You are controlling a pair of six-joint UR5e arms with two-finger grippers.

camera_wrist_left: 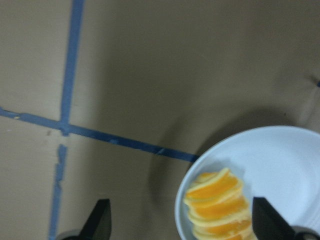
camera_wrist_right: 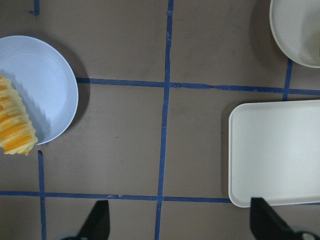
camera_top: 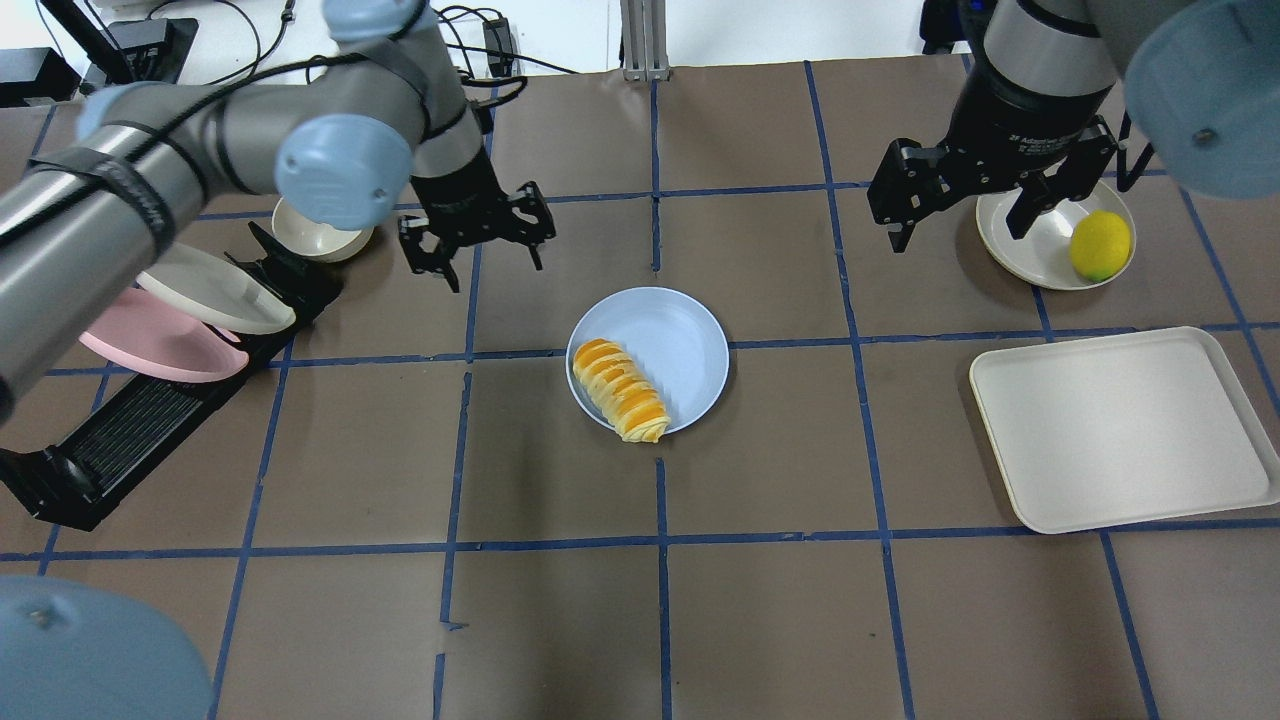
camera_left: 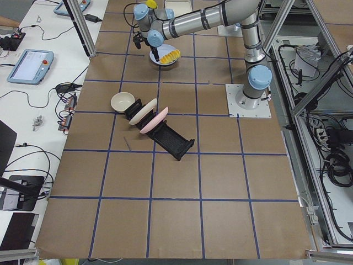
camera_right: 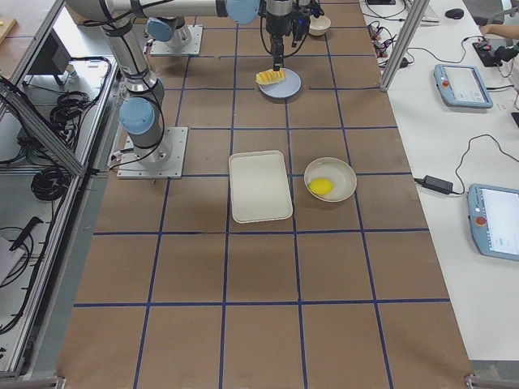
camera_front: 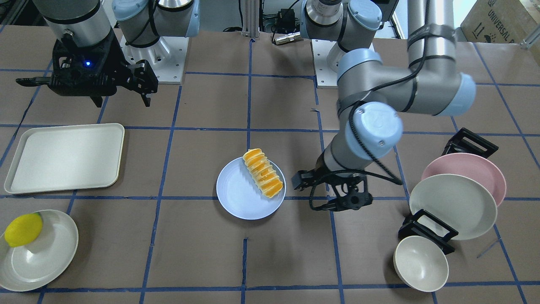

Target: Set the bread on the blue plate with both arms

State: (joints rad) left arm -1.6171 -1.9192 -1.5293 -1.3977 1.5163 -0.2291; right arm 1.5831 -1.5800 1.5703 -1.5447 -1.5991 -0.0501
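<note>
Two tools hang over the brown tabletop (camera_top: 560,620), both spread wide and empty. The bread (camera_top: 620,390) lies at centre frame in the overhead view, set diagonally along the lower-left part of the blue plate (camera_top: 685,335), its lower end poking just past the rim. The left tool (camera_top: 488,262) hovers up and to the left of the plate in that view, near it but apart from it, with nothing between its fingers. Its wrist camera shows both fingertips (camera_wrist_left: 101,220) at the bottom corners of the frame, and one end of the bread and the plate's rim sit low between them. The right tool (camera_top: 957,228) is at the upper right of the overhead view, well apart from the blue plate. One of its fingers overlaps in the frame the left edge of a cream dish (camera_top: 1035,262) that holds a yellow lemon (camera_top: 1100,245). Below the dish, at the right of the frame, lies a cream tray (camera_top: 1120,430). At the left of the frame a black rack (camera_top: 120,440) holds a pink plate (camera_top: 160,340) and a cream-white plate (camera_top: 215,292) leaning on edge, with a cream bowl (camera_top: 315,235) just past the rack's upper end.
</note>
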